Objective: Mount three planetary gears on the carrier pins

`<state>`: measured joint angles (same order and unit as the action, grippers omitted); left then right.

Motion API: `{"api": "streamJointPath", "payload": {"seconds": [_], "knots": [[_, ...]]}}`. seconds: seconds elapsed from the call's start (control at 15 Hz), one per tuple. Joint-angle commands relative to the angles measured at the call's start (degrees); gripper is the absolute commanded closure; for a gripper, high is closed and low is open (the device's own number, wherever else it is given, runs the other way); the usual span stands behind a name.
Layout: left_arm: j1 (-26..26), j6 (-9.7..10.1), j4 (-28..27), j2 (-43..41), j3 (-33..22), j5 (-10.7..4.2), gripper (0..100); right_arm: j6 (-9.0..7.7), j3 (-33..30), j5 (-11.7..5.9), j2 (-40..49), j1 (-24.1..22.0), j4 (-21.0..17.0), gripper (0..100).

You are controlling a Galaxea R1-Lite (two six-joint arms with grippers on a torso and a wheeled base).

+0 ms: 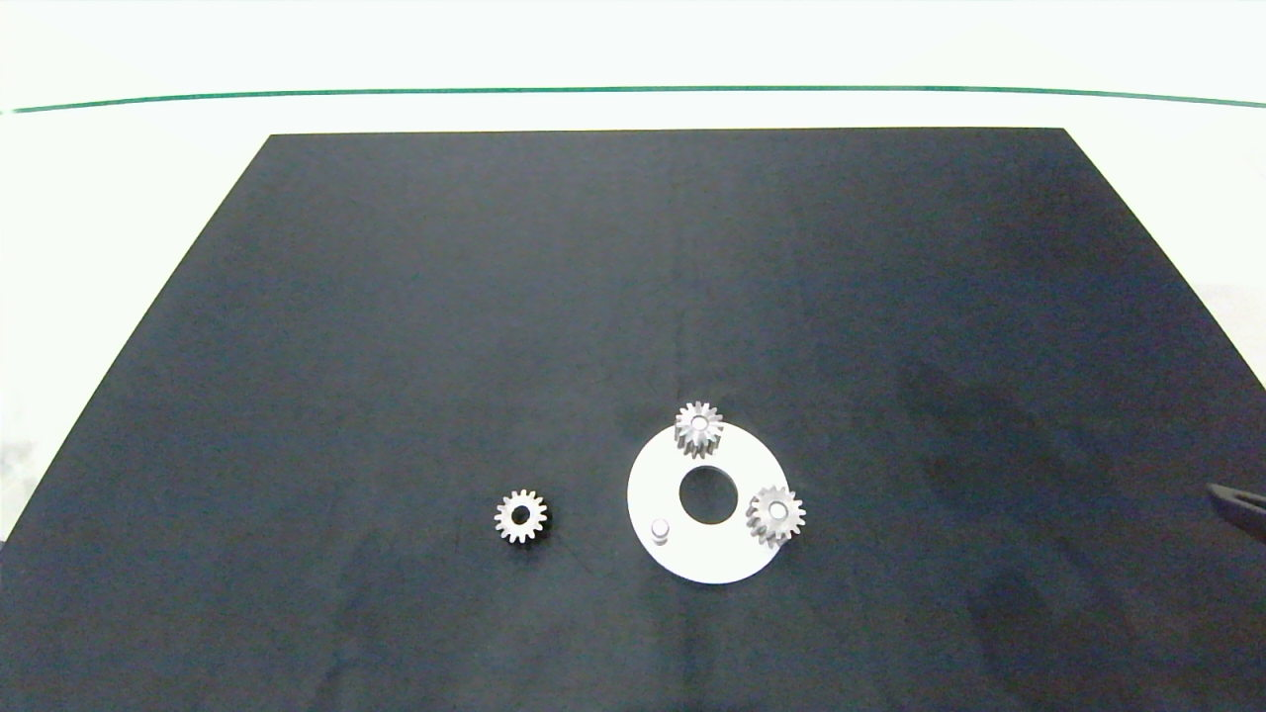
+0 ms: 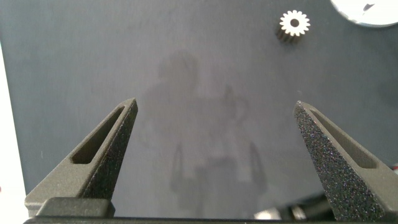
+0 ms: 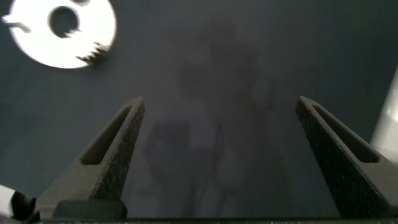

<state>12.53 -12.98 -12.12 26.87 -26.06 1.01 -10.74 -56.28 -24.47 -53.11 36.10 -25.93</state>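
Two planetary gears (image 1: 698, 427) sit bore-up on carrier pins of the white disc (image 1: 708, 554); third gear (image 1: 520, 515) lies flat left of it, one pin (image 1: 660, 530) bare. Left gripper (image 2: 214, 109) and right gripper (image 3: 221, 102) both gape empty

White disc (image 2: 367, 11) wholly in view – two pins hidden (under gears (image 1: 698, 427)).

Left claw (image 2: 216, 109): dark grey, tapered, grainy, slotted fingers; right claw (image 3: 221, 102) alike.

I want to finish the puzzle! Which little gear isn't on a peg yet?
The gear lying alone on the black mat, left of the white disc. The other two sit on pegs.
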Motion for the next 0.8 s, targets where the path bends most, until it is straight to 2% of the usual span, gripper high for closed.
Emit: {"api": "streamJointPath", "payload": {"seconds": [0.07, 0.13, 0.33, 0.4, 0.47, 0.6, 0.67, 0.8], "knots": [[1.00, -3.54, 5.61, 7.94, 4.09, 0.22, 0, -0.16, 8.65, -0.85, 19.54, -8.41, -2.28, 0], [1.27, -3.72, 6.05, 8.64, 3.92, 0.22, 0, -0.16, 8.82, -0.85, 20.51, -9.20, -2.37, 0], [3.55, -3.10, 14.67, 16.99, 4.18, 0.22, 0, -0.42, 8.21, -0.85, 23.93, -13.60, -1.84, 0], [3.82, -3.19, 16.95, 19.27, 4.35, 0.22, 0, -0.86, 8.03, -0.85, 24.73, -14.21, -1.93, 0], [4.69, -3.45, 19.68, 21.30, 4.00, 0.31, 0, -2.09, 8.03, -0.85, 25.69, -14.21, -1.93, 0], [9.79, -3.54, 26.97, 26.75, 4.00, 0.22, 0, -3.06, 7.50, -0.85, 26.22, -15.09, -1.93, 0], [11.81, -3.63, 28.82, 28.68, 4.53, 0.22, 0, -2.97, 6.71, -0.85, 25.87, -15.35, -2.02, 0], [16.91, -3.54, 29.08, 31.58, 5.06, -0.13, 0, -2.97, 6.19, -0.85, 25.60, -15.35, -2.11, 0]]}}
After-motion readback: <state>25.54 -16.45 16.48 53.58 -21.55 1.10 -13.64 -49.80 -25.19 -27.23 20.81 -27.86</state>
